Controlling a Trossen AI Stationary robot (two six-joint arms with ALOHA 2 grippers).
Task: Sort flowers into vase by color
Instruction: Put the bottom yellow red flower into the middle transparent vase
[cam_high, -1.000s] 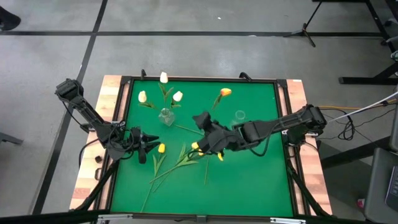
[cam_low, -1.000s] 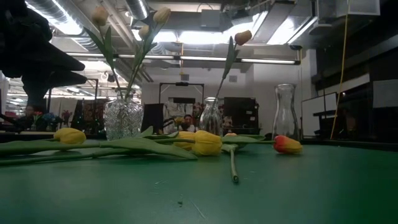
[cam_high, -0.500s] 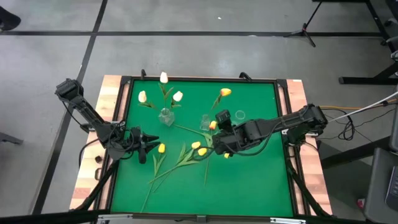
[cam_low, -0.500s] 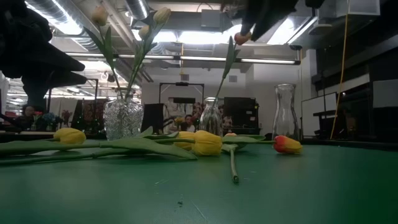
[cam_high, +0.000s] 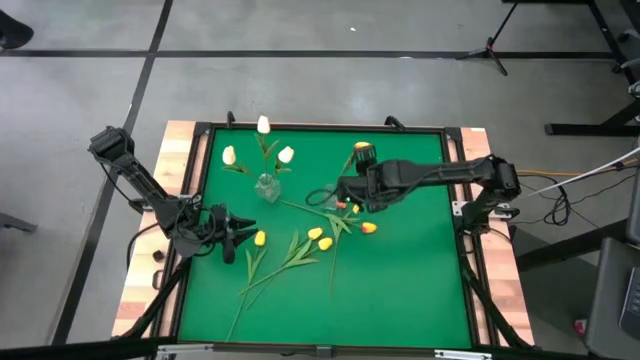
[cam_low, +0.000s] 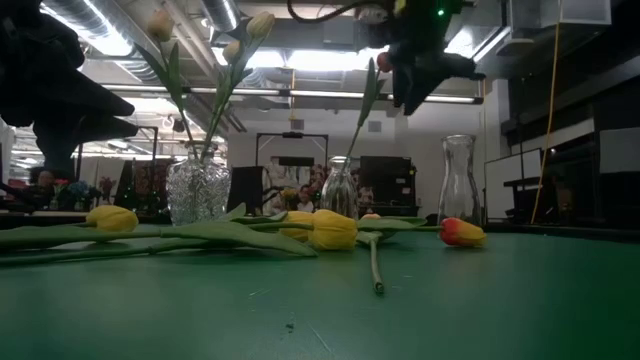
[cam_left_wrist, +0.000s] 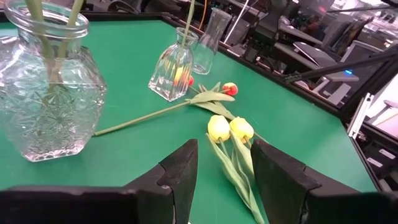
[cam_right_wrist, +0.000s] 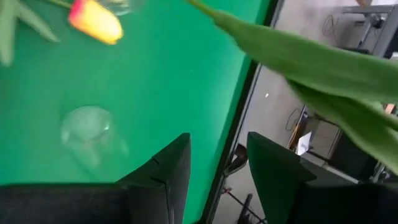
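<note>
A cut-glass vase (cam_high: 267, 187) holds three white flowers, such as the one at the far edge (cam_high: 263, 125). A small clear vase (cam_low: 340, 187) holds one orange flower (cam_low: 385, 60). Yellow flowers (cam_high: 319, 238) (cam_high: 260, 238) and an orange one (cam_high: 368, 228) lie on the green mat. My right gripper (cam_low: 412, 85) hangs open high above the mat, beside the orange flower's head, with one of the standing flower's leaves (cam_right_wrist: 311, 62) close in front of its wrist camera. My left gripper (cam_left_wrist: 224, 180) stands open low at the mat's left, facing two yellow heads (cam_left_wrist: 230, 129).
A tall clear carafe (cam_low: 458, 180) stands at the mat's far right, and its round mouth (cam_right_wrist: 87, 124) shows below my right gripper. A raised dark frame (cam_high: 456, 170) borders the mat. The near right part of the mat is bare green.
My right gripper has swung from above the flowers lying mid-table toward the far edge and come down beside the orange flower standing in the small vase, rolling and tipping as it went. The flowers and vases have kept their places.
</note>
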